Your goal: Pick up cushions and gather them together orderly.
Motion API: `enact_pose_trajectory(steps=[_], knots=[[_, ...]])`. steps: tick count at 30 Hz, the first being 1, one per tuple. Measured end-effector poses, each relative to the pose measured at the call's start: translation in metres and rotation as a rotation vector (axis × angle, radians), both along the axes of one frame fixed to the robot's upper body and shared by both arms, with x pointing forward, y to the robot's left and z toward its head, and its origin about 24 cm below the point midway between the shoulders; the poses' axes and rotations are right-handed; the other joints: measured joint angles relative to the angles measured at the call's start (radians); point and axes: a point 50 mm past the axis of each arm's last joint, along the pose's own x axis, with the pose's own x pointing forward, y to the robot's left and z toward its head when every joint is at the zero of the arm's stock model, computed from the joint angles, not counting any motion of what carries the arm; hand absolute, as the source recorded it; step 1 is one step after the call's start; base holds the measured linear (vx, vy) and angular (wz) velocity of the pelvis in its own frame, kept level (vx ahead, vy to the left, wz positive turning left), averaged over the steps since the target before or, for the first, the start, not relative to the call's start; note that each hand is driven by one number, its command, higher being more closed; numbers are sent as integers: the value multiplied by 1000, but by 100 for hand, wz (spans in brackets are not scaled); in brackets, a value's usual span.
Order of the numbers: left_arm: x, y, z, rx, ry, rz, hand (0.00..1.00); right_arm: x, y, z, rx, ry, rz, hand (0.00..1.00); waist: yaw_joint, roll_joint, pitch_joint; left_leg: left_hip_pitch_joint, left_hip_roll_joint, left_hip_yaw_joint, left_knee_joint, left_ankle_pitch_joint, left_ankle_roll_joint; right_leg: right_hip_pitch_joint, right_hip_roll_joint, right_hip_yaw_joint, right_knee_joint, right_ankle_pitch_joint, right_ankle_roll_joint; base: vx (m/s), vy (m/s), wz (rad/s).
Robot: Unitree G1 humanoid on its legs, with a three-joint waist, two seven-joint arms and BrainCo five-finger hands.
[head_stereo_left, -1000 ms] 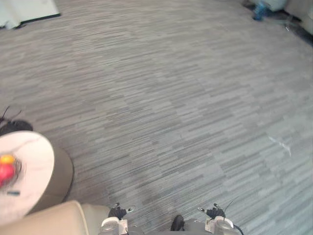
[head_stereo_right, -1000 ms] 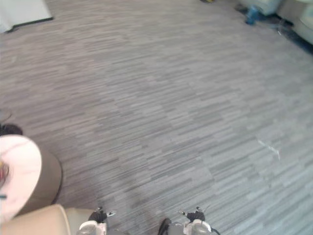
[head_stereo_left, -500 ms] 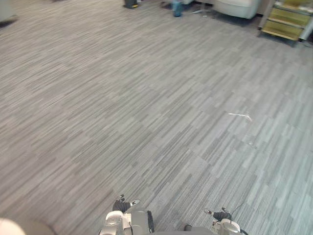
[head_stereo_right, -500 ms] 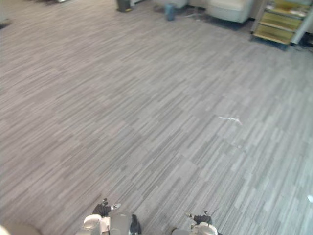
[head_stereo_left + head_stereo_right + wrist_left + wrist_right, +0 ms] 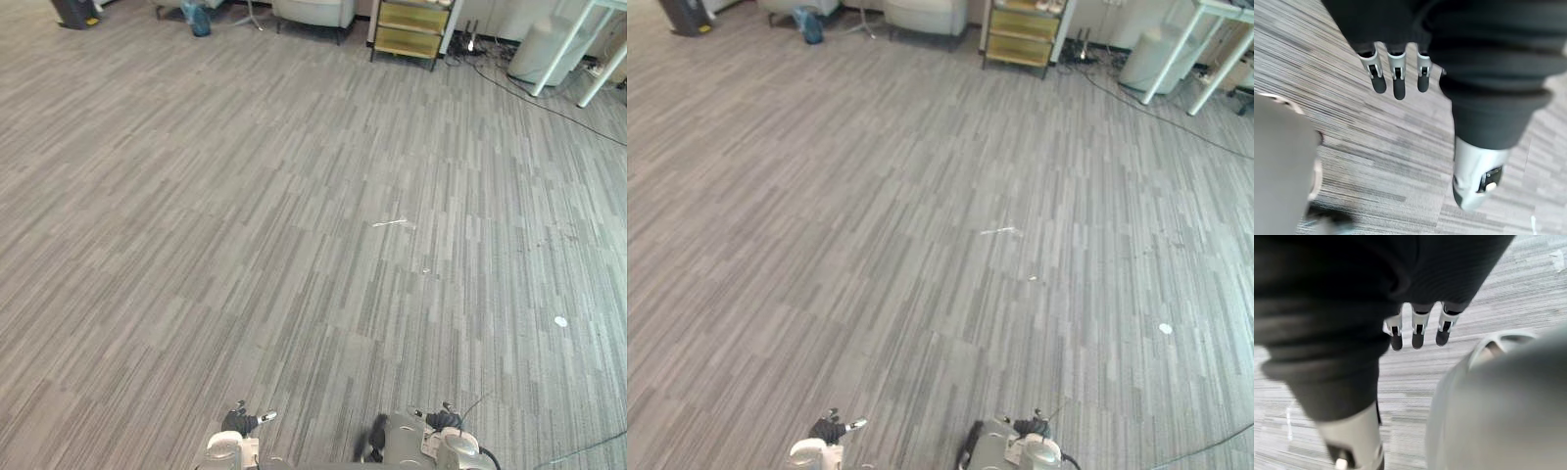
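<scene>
Floor (image 5: 245, 245): grey striped carpet, running across the whole scene.

Far edge, left to right:
1. Dark bin (image 5: 73, 11), at the far left corner.
2. Blue object (image 5: 199, 20), small, standing on the carpet near the bin; its kind cannot be told.
3. Pale upholstered seat (image 5: 313, 10), just beside the blue object, only its lower part in view.
4. Low cabinet (image 5: 411, 27) with yellow shelf fronts, just beside the seat.
5. White cylinder (image 5: 534, 54), upright, near the cabinet.
6. Table (image 5: 602, 76), white slanting legs, one crossing in front of the cylinder.

Mid floor, left to right:
7. White scrap (image 5: 392, 222), thin, lying flat near the centre.
8. White spot (image 5: 560, 321), small and round, well apart from the scrap.

Hands:
9. Left robot hand (image 5: 1394, 78): fingers straight and relaxed, hanging above bare carpet, clasping nothing.
10. Right robot hand (image 5: 1418, 330): fingers likewise straight, above carpet, clasping nothing.

Cushions: whereabouts cannot be told.
</scene>
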Motion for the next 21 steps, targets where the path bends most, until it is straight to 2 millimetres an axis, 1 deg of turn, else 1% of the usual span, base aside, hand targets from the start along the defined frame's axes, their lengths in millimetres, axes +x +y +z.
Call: enact_pose_trajectory(steps=[1,2,3,4,5,6,7,8,9,10,11,12,13,14,15,16,17,18,19,20,21], knots=[[-4,-5,-3,-12,22,7,0,0,-6,1,-5,-2,-12,0,4,19,8,35,14,-27,8,-8,-22,-6,18,11,41,46,-91,702,-214,-17],[-5,-8,-4,-22,27,2,0,4,-14,4,-28,-11,-12,0,-2,47,2,15,45,-62,57,19,-69,-9,35,13,73,-25,-90,694,-255,-25],[-2,-12,-3,-30,19,0,0,5,-17,5,-32,-13,-17,0,-5,60,8,2,57,-83,105,36,-93,-6,51,10,85,-48,-94,563,-226,-30],[-2,-15,-3,-38,16,9,0,6,-16,5,-29,-14,-24,0,-6,76,16,-47,89,-110,251,74,-105,20,78,14,85,-85,-94,552,-248,-41],[-2,-16,-3,-53,15,36,0,6,-13,4,-18,-14,-27,0,-6,87,27,-147,127,-151,505,189,-76,77,109,29,56,-110,-99,534,-173,-43],[0,-16,-2,-55,5,47,0,5,-10,3,-15,-10,-23,0,-1,92,32,-207,151,-175,639,195,-71,115,128,38,31,-119,-101,619,-160,-48],[4,-13,0,-54,-18,61,0,4,-4,1,-2,-1,-15,0,4,85,48,-284,177,-189,833,158,-56,196,155,55,-2,-138,-106,600,-116,-42],[11,-6,5,-35,-56,67,0,5,7,-1,20,-1,-1,0,18,58,66,-364,180,-186,941,109,-44,287,156,77,-30,-170,-103,492,-100,-38],[14,-4,7,-29,-71,66,0,5,7,-1,19,-2,0,0,24,47,66,-408,176,-178,952,95,-36,327,155,87,-50,-179,-96,477,-101,-24],[17,-2,9,-23,-95,65,0,1,8,-2,20,9,0,0,27,29,66,-480,169,-159,929,75,-23,381,156,96,-94,-187,-87,432,-86,-21],[21,-4,12,-27,-121,67,0,2,8,-2,18,6,-6,0,35,31,62,-558,161,-122,826,57,-15,434,156,113,-137,-191,-67,435,-61,-25],[23,-5,13,-30,-131,67,0,6,7,0,16,-5,-7,0,38,36,60,-590,149,-99,729,53,-8,463,156,125,-163,-193,-54,457,-2,-33],[23,-7,13,-35,-134,66,0,8,6,1,17,-9,-13,0,42,42,57,-618,121,-83,576,57,-8,497,153,140,-194,-195,-39,525,53,-31],[23,-8,13,-37,-134,66,0,9,5,1,17,-12,-19,0,44,44,56,-614,88,-80,424,81,-16,526,148,153,-217,-197,-27,646,104,-43],[23,-8,13,-39,-134,66,0,9,4,1,15,-14,-23,0,52,43,56,-607,45,-96,183,177,-30,570,147,176,-270,-202,-1,661,153,-77],[24,-8,13,-39,-139,67,0,5,5,-1,18,2,-22,0,84,24,45,-582,13,-125,117,317,-37,603,138,223,-311,-210,21,563,153,-79],[25,-6,14,-32,-141,64,0,7,9,-1,27,1,-19,0,86,12,37,-578,-6,-124,113,324,-6,618,123,241,-319,-216,33,612,157,-49],[27,-2,15,-19,-141,54,0,5,13,-2,39,4,-18,0,71,-16,30,-577,-25,-123,137,305,36,620,94,248,-315,-214,50,519,125,-13],[28,3,15,-11,-142,51,0,5,14,-3,39,10,-16,0,72,-30,35,-582,-16,-115,205,265,62,615,80,278,-265,-203,72,627,152,-19],[28,4,16,-12,-145,63,0,4,14,-3,36,14,-12,0,83,-34,35,-581,-3,-102,265,239,73,603,75,296,-197,-190,93,588,184,-39],[27,5,15,-6,-137,54,0,1,14,-4,33,21,-6,0,83,-36,31,-558,-5,-95,307,202,87,568,64,302,-49,-174,118,669,199,-52]])
